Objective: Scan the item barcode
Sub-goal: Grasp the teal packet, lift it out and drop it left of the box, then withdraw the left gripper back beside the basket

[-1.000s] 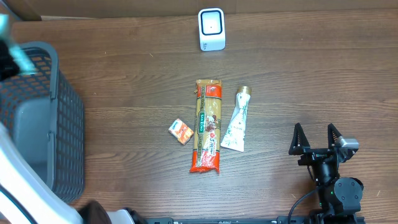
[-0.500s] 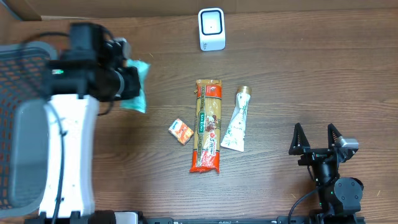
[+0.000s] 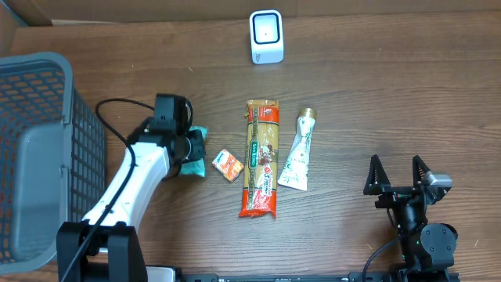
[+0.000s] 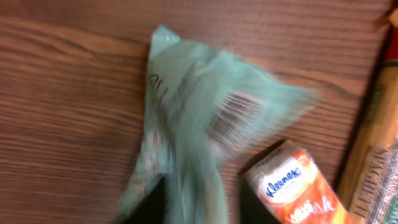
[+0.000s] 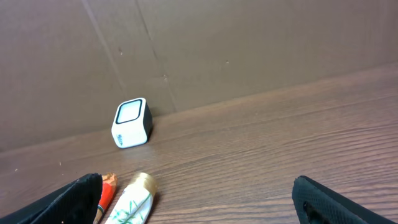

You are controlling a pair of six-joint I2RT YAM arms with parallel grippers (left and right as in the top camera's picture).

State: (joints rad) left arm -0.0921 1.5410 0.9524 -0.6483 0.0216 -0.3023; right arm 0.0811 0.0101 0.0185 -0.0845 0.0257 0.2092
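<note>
A teal packet (image 3: 193, 165) with a barcode (image 4: 233, 118) facing up lies low over the table, left of a small orange Kleenex pack (image 3: 227, 165) (image 4: 292, 186). My left gripper (image 3: 190, 149) (image 4: 202, 205) is right over the packet, whose tail runs between the dark fingers (image 4: 152, 202). The view is blurred, so the grip is unclear. The white scanner (image 3: 266, 36) (image 5: 132, 122) stands at the back centre. My right gripper (image 3: 401, 174) (image 5: 199, 199) rests wide open at the front right, nothing between its fingers.
A spaghetti pack (image 3: 261, 157) (image 4: 373, 155) and a white tube with a gold cap (image 3: 298, 153) (image 5: 127, 205) lie mid-table. A dark mesh basket (image 3: 39, 61) fills the left side. A brown wall runs behind the scanner.
My left arm swung from over the basket out to the table and came down beside the Kleenex pack, carrying the teal packet. The right arm has not moved.
</note>
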